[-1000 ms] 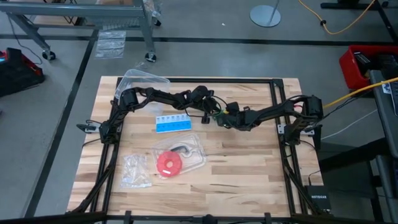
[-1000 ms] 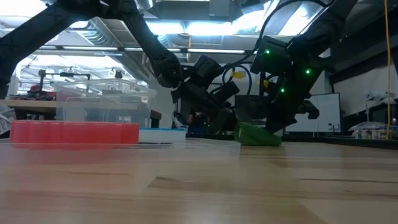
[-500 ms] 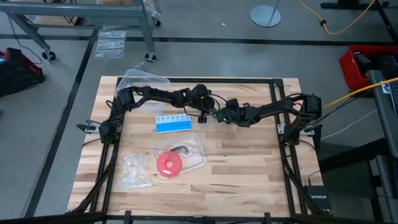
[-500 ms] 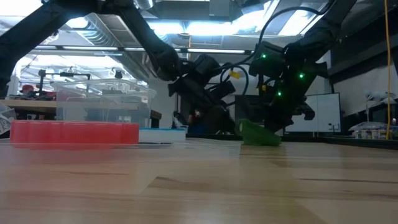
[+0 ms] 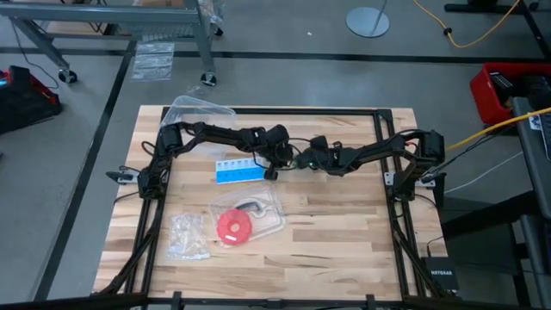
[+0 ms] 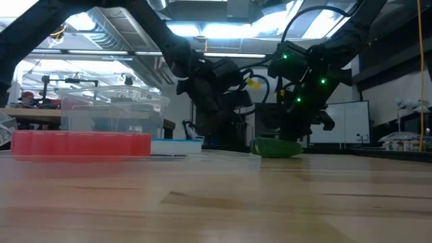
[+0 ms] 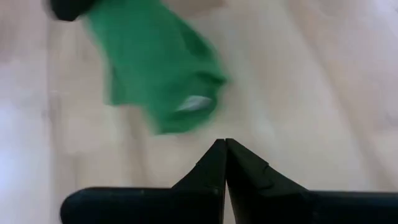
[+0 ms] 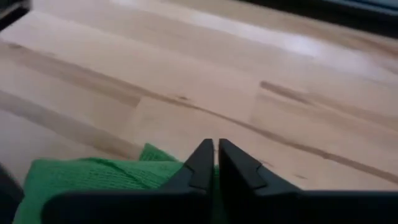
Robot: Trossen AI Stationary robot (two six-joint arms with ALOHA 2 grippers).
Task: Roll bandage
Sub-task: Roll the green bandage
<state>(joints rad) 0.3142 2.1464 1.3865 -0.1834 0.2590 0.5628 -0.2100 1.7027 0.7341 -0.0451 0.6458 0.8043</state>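
The left gripper has shifted leftward since the earlier frame, as I read the high view: left gripper (image 5: 274,169) and right gripper (image 5: 303,158) meet near the table's (image 5: 344,241) middle, right of the pill box (image 5: 238,170). Low view: the bandage (image 6: 275,146) lies flat, a loose green bundle. Left wrist: fingers together, empty, bandage just ahead. Right wrist: fingers nearly together above the cloth; whether they pinch it, I cannot tell. Rolling is unfinished; I judge re-gripping an edge comes next.
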